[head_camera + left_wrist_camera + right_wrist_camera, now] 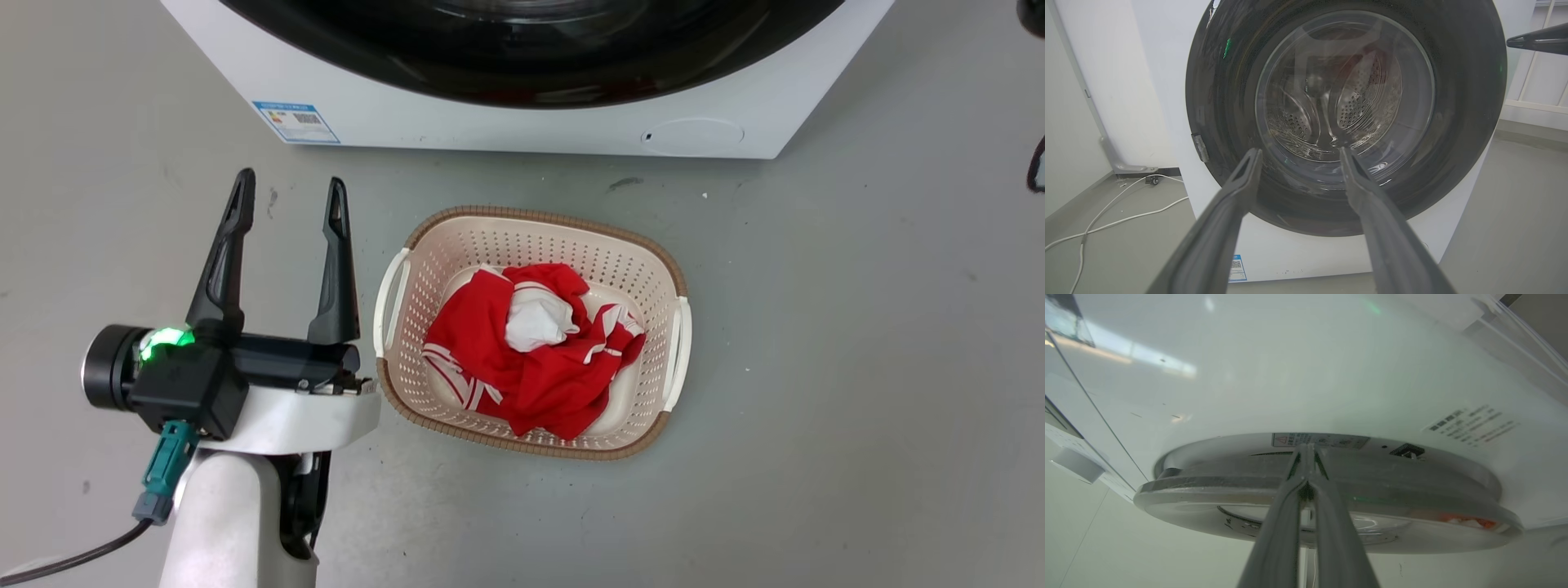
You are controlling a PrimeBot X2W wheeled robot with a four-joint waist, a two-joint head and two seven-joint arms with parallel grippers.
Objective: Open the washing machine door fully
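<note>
The machine (490,122) stands at the far side of the floor (857,367), and its door (531,77) lies close against the front. I cannot tell whether it is latched. A blue-edged sticker (295,122) sits low on the left of the front. It carries a QR code and coloured bars, but its print is too small to read. A round cover (694,133) sits low on the right.

The left hand (291,181) is open and empty, near and to the left, beside a basket (392,286) holding a red and white cloth (531,351).

The right hand (1306,451) has its fingers pressed together, with the tips at the gap behind the door's rim. Just past them is a label with a red warning triangle (1321,439), and to the right is a block of grey print (1472,424). Neither can be read.
</note>
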